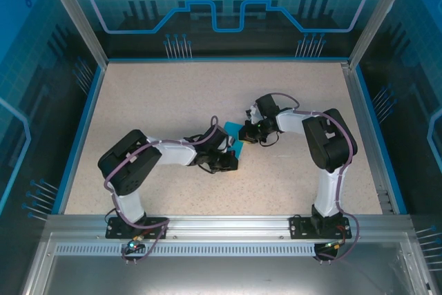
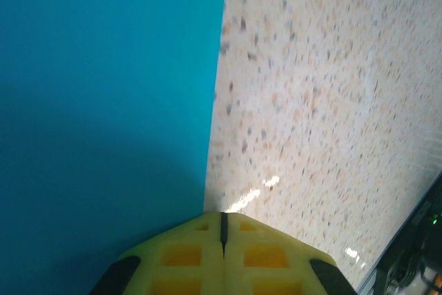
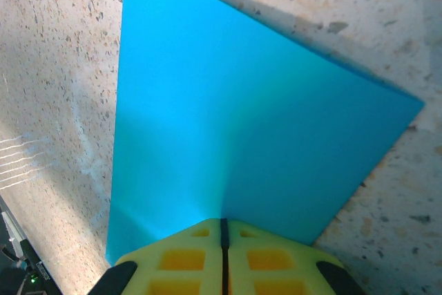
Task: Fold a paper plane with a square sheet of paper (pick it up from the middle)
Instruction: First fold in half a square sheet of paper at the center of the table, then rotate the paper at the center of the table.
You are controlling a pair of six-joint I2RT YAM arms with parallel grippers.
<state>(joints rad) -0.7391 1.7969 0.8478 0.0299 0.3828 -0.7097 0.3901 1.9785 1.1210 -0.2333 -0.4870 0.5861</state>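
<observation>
jaws, left: left gripper (image 2: 222, 222) has its yellow fingers (image 2: 183, 257) pressed together, only a thin seam between them. I can't tell whether paper is pinched in there.
jaws, right: right gripper (image 3: 223, 227) is clamped at the near edge of the square sheet of paper (image 3: 235, 122) — seam tight, and a faint crease runs up the sheet from the tips.
top view, arms: both reach in toward frame centre. The left gripper (image 1: 226, 162) is just below centre and the right gripper (image 1: 246, 132) is just right of centre.
top view, sheet: a teal patch (image 1: 233, 130) shows between the two grippers, partly covered by them, on the speckled table (image 1: 173, 94).
left wrist, sheet: the teal surface (image 2: 103, 101) covers the left half of the frame. Its straight edge runs from top centre down to the fingertips.
left wrist, table: bare speckled surface (image 2: 324, 101) on the right half.
right wrist, sheet: spans the middle of the frame, one corner at upper left and one at right — a shadow lies along the upper right edge.
right wrist, table: visible at the left (image 3: 55, 67), top and lower right.
</observation>
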